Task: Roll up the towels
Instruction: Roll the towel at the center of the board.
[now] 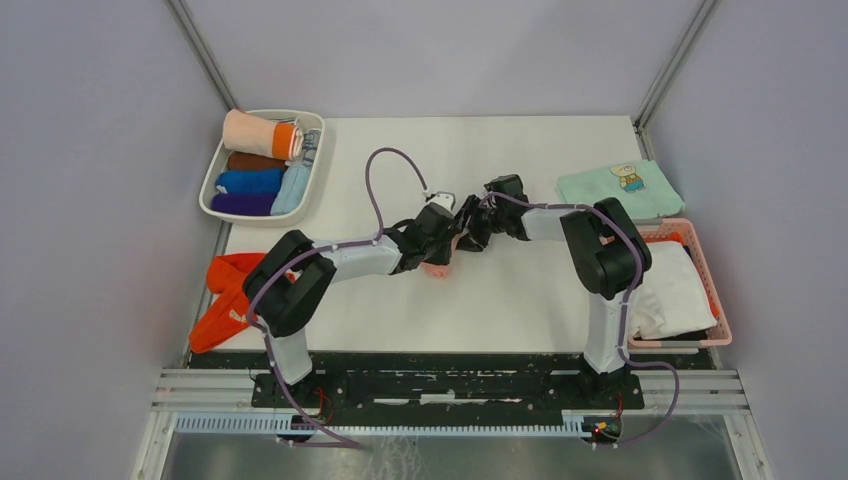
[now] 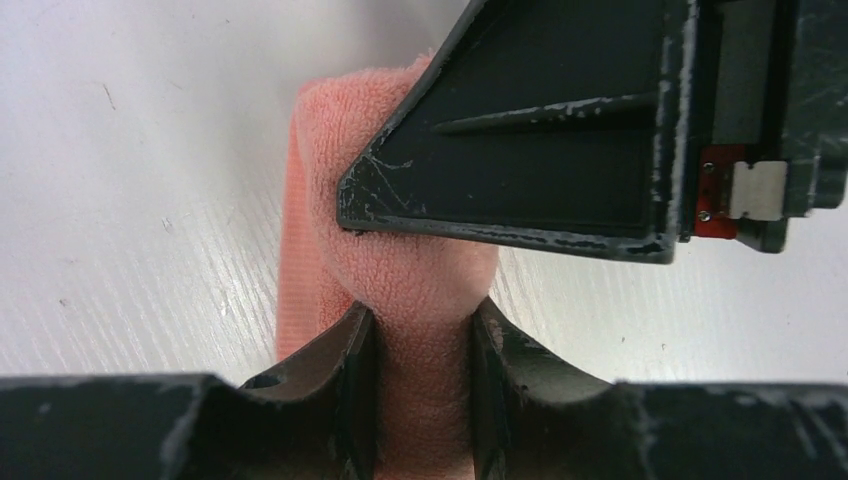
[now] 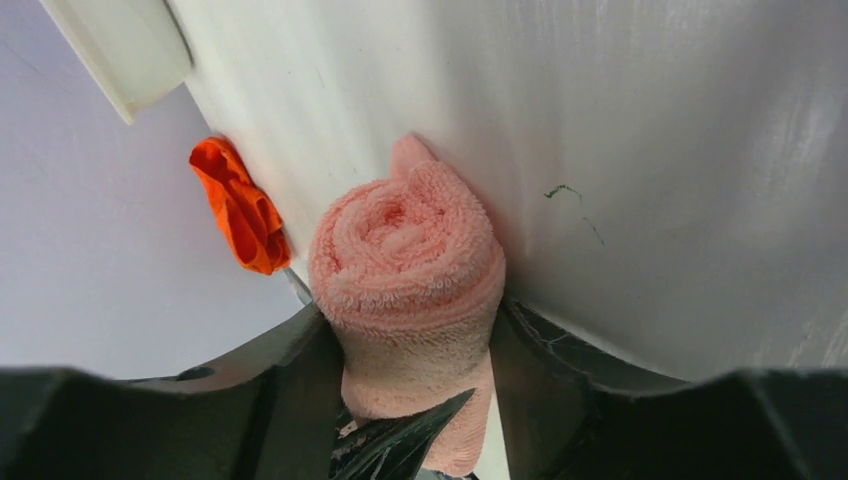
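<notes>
The pale pink towel lies rolled on the white table, well to the right of the white tray and nearer the arm bases than it. The left gripper pinches one end of the roll between its fingers. The right gripper comes from the side away from the tray, its fingers pressed against both flanks of the spiral end. Red-orange towels sit crumpled just nearer than the tray, at the table edge.
</notes>
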Controlling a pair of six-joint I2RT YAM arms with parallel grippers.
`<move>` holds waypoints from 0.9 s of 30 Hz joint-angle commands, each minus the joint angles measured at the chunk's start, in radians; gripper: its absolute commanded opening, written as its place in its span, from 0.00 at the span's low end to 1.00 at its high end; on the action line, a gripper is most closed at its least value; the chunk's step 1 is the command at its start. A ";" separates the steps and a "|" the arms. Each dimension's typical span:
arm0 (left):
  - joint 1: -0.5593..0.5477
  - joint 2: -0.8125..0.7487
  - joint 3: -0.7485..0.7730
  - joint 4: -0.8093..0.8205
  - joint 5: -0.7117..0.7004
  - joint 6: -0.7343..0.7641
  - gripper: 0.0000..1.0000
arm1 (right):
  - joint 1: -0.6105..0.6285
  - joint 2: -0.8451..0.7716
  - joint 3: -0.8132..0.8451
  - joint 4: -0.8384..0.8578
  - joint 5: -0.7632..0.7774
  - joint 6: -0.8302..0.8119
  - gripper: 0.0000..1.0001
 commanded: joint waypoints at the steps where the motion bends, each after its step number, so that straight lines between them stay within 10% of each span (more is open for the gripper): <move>1: -0.039 0.026 -0.056 -0.120 0.048 -0.015 0.39 | 0.040 0.049 0.028 -0.154 0.139 -0.067 0.56; 13: -0.063 -0.165 -0.047 -0.188 -0.127 -0.088 0.68 | 0.068 0.026 0.023 -0.225 0.227 -0.118 0.46; 27: 0.027 -0.131 -0.010 -0.184 0.036 -0.088 0.88 | 0.088 0.020 0.029 -0.218 0.227 -0.144 0.45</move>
